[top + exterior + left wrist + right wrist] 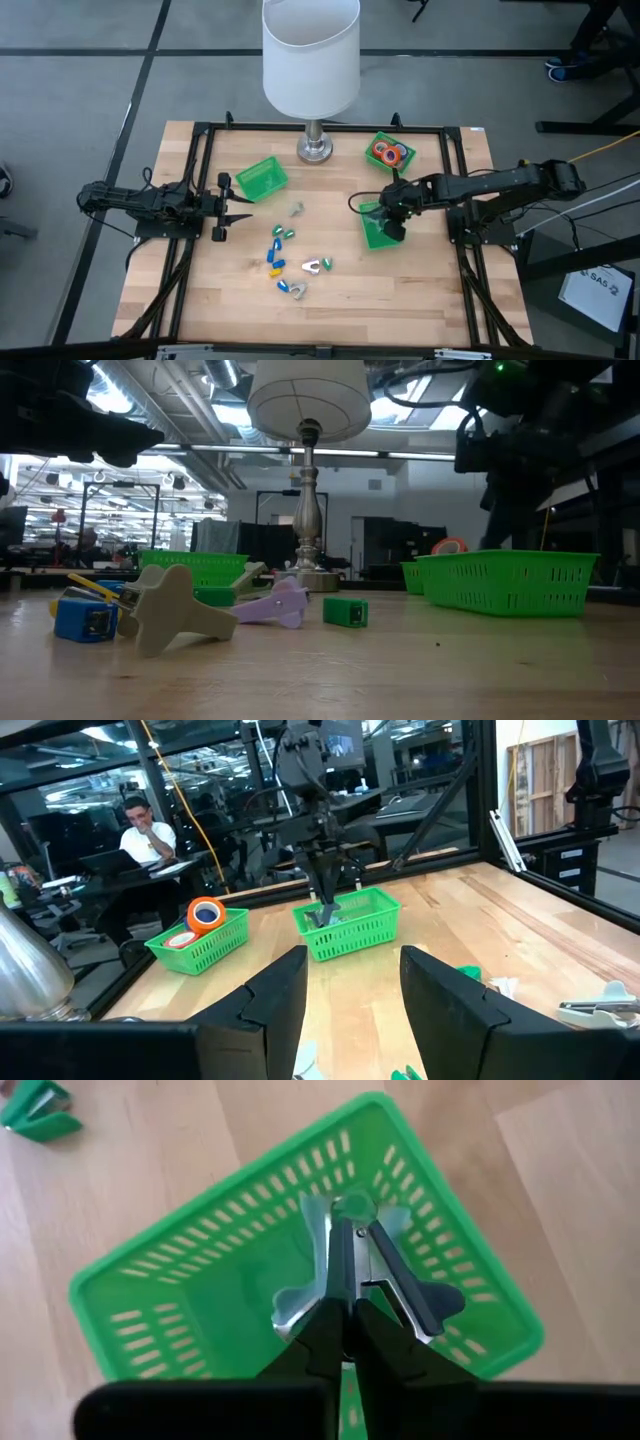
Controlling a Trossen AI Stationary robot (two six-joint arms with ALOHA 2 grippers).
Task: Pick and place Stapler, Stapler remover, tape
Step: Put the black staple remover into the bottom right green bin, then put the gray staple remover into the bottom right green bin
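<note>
1. The right tool (pixel 345 1330) is pinched tight on a silvery-grey claw-shaped staple remover (pixel 350 1275). It hangs just over the inside of a green plastic mesh basket (pixel 200 1290) on the right side of the wooden bench (pixel 330 310).
2. The remover's wings stick out past the thin tool tips. If the tool opens too high up, the remover could bounce on the basket floor or catch on the rim.
3. This basket sits crooked on the bench. If the tool drops lower and bumps a wall, the light basket could slide or tip.
4. Round tape rolls in red and orange (pixel 389 153) already lie in a second green basket (pixel 377 141) at the far right, close to the right arm's path. A wide swing could knock it.
5. More small blue, yellow and green staplers (pixel 277 250) and grey staple removers (pixel 314 266) lie close together in the middle of the bench. Grabbing one may push the others away.
6. The left tool (pixel 236 207) waits half open at the left, beside a third green basket (pixel 260 178). If both arms reach into the middle, they could bump.
7. A silver lamp with a white shade (pixel 311 52) stands at the far edge and could get hit.
</note>
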